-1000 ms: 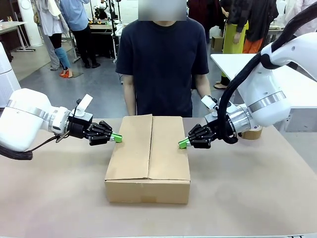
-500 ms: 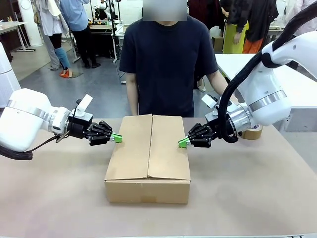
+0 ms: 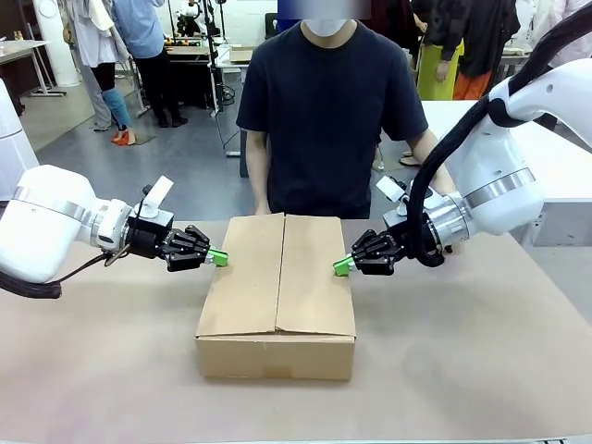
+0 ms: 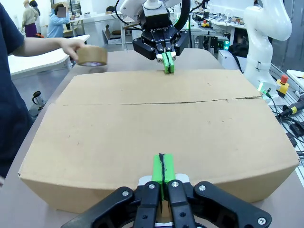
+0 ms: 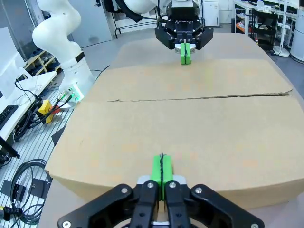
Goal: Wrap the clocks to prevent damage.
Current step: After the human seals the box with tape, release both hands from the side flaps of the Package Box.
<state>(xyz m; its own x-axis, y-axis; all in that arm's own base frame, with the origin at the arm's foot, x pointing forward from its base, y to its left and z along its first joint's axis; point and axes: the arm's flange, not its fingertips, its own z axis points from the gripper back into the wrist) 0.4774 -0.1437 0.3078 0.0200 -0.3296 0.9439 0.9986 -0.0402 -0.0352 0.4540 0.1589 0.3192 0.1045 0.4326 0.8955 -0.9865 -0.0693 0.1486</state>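
Left wrist view, hand (image 4: 71, 46) has lifted tape (image 4: 91, 55)

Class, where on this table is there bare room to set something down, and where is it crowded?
Free: table strip between box and near edge; wide patches either side of box, nearer than the arms. Crowded: box's flanks, where left gripper and right gripper stand shut.

Robotics lab: coiled cables (image 5: 21, 190) on the floor, emergency-stop box (image 5: 43, 106), gear-laden benches (image 3: 190, 51) behind.
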